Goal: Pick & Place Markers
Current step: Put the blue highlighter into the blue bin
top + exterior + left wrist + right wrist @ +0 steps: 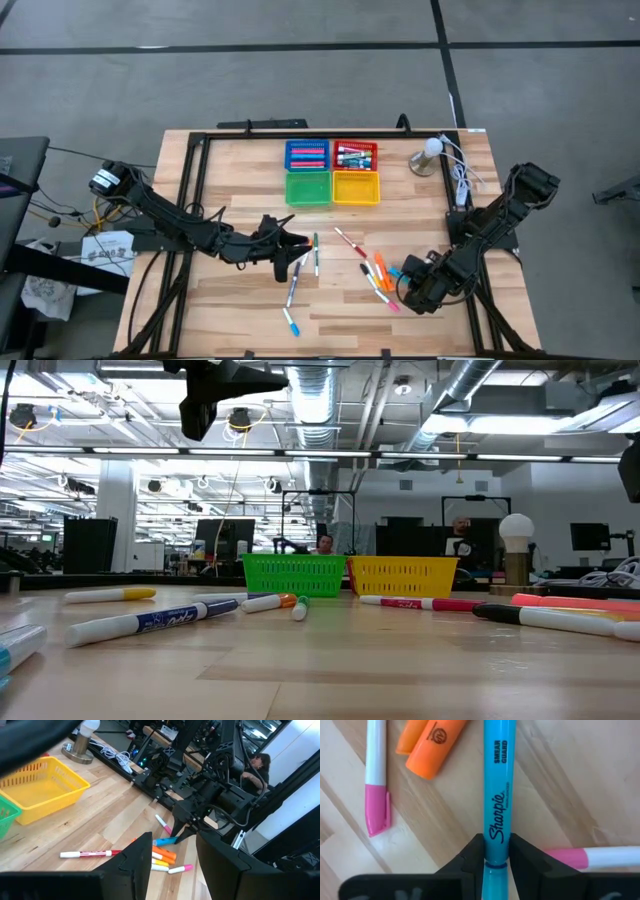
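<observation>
The right gripper point(496, 851) is seen closed on a light blue highlighter point(498, 785), its two dark fingers point(470, 857) pressed against either side of the barrel. In the high view this gripper point(405, 279) lies low over the table at the lower right of the frame, amid a cluster of markers point(378, 272). The right arm point(490, 225) is folded back from there toward the right edge of the table point(240, 170), its elbend raised near the upper right. Beside the held highlighter, an orange highlighter point(434, 751) and a white marker with a pink cap point(376, 775) are seen lying on the wood, and a second pink-and-white marker point(600, 857) lies just beside the fingers.

The left gripper point(298, 247) is held left of centre in the high view, above several loose pens point(296, 280); its fingers point(135, 862) stand partly apart and nothing is seen between them. The left arm point(170, 222) is stretched nearly flat from the left edge of the frame toward the middle.

Four trays are set at the top centre of the table: blue point(307, 155) and red point(355, 155) behind, green point(308, 188) and yellow point(356, 187) in front. Markers are seen in the blue and red trays. A small lamp point(429, 152) stands to the right of the trays.
</observation>
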